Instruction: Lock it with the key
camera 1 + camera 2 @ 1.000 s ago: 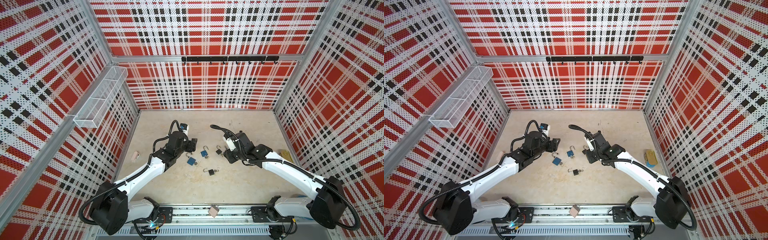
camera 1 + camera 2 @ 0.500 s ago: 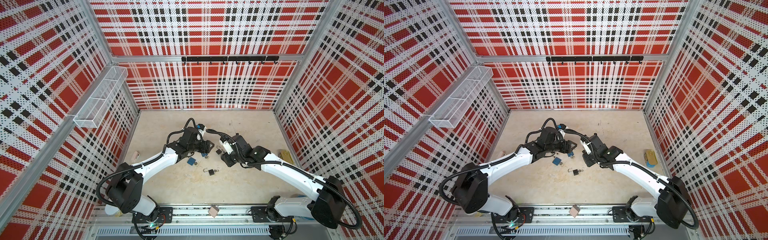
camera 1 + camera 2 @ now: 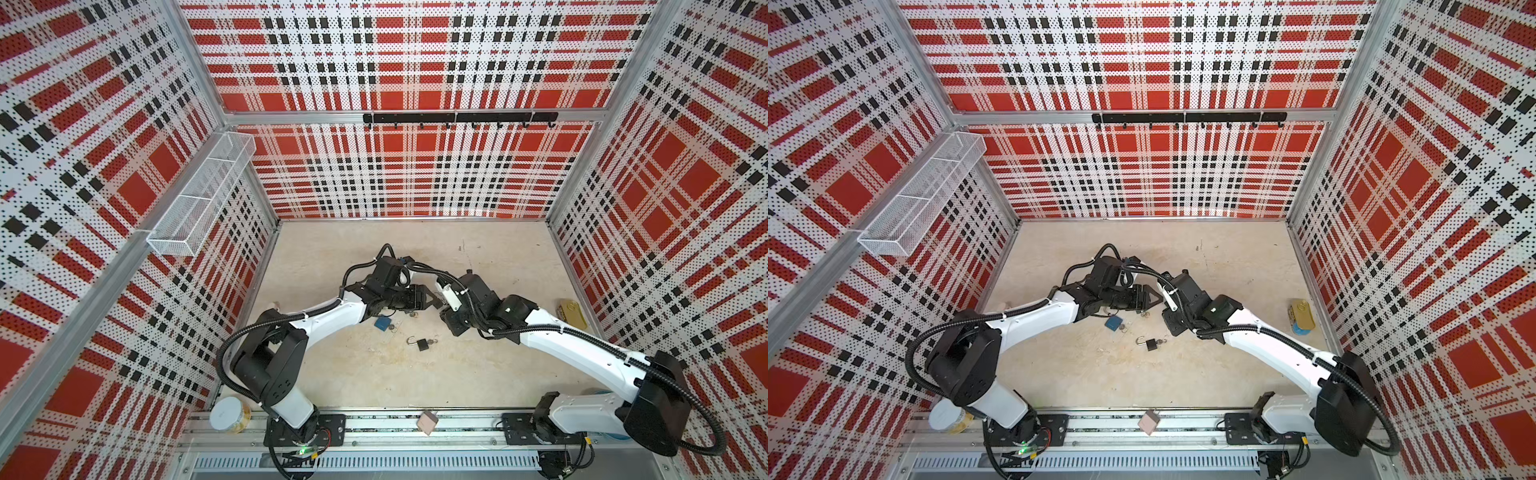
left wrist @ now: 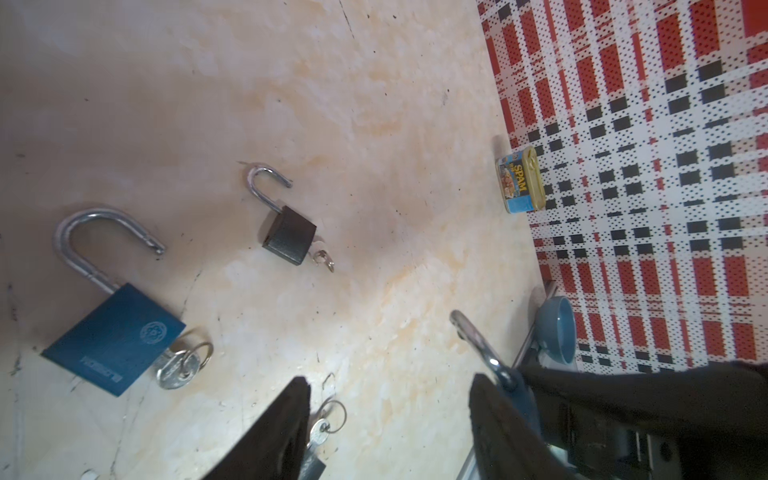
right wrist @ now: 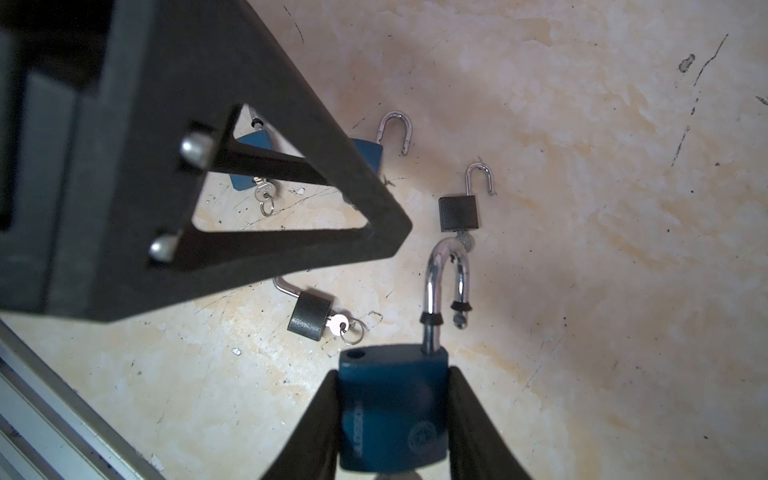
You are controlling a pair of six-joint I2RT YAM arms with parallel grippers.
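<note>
- left arm (image 3: 328,318): reaches from the front-left base toward the middle of the table (image 3: 498,374). the forearm is low and slanting, and the wrist is turned so the tip points across at the other arm.
- right arm (image 3: 573,345): reaches from the front-right base toward the middle. the forearm slants in and the wrist is bent down over the table, close to the left arm's tip.
- right end effector (image 5: 392,372): clamped on both sides of the held lock (image 5: 392,415), above the table.
- left end effector (image 4: 390,380): jaws wide apart, gripping nothing. in the left wrist view one finger (image 4: 503,419) sits right by the held lock's shackle; contact cannot be told.
- can (image 4: 519,183): on the table by the right wall, well apart from the locks.
- held lock: blue, with the shackle pointing away from the wrist. one leg is in the body and the free leg is turned off its hole.
- big blue lock (image 4: 112,338): flat on the table, shackle open, key (image 4: 176,370) in its base.
- black lock (image 4: 289,235): flat on the table near it, shackle open, key in its base.
- second black lock (image 5: 309,320): on the table under the left end effector, key in its base, shackle partly hidden.
</note>
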